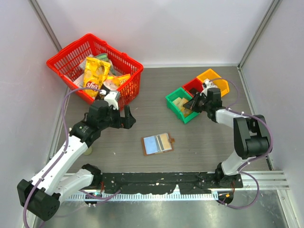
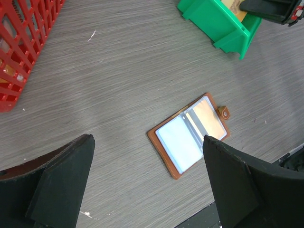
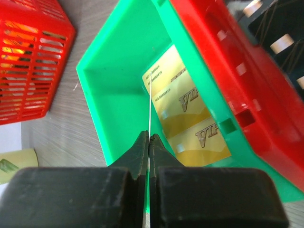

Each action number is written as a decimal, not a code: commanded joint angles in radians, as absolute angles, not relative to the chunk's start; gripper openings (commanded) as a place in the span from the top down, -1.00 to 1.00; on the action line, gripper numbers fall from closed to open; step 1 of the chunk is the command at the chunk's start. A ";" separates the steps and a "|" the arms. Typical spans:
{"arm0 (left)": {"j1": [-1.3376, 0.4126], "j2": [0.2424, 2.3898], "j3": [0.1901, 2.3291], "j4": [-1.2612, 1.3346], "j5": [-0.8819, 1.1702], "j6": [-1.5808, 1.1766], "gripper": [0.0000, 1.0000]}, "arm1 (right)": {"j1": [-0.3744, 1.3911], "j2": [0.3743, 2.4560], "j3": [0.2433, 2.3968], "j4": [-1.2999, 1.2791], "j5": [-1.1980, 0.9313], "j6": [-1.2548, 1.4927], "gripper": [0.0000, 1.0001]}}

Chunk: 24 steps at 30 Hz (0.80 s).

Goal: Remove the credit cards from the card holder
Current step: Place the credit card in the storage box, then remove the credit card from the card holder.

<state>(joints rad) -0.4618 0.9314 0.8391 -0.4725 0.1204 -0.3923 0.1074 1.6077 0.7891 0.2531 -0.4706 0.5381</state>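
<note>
The brown card holder (image 1: pixel 157 143) lies open on the table, pale blue-grey inside, with a tan card showing in its right panel (image 2: pixel 209 116); it also shows in the left wrist view (image 2: pixel 187 135). My left gripper (image 1: pixel 124 118) is open and empty, up and left of the holder. My right gripper (image 1: pixel 191 105) is shut on a thin card held edge-on (image 3: pixel 150 107) over the green bin (image 1: pixel 180 103). Three gold cards (image 3: pixel 187 116) lie in that bin.
A red bin (image 1: pixel 193 86) and an orange bin (image 1: pixel 213 78) adjoin the green one. A red basket (image 1: pixel 95 69) with yellow snack bags (image 1: pixel 97 71) stands at the back left. Black rail (image 1: pixel 156 180) runs along the near edge.
</note>
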 commanded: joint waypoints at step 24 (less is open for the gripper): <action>-0.612 0.942 0.808 -0.410 0.048 -0.587 -0.98 | 0.442 1.074 0.719 -0.146 0.025 0.515 -0.05</action>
<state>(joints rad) -0.5213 0.9329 0.8242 -0.4648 0.0967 -0.4973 0.3511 1.1503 0.7326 -0.0784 -0.0132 0.5289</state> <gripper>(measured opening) 0.995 0.524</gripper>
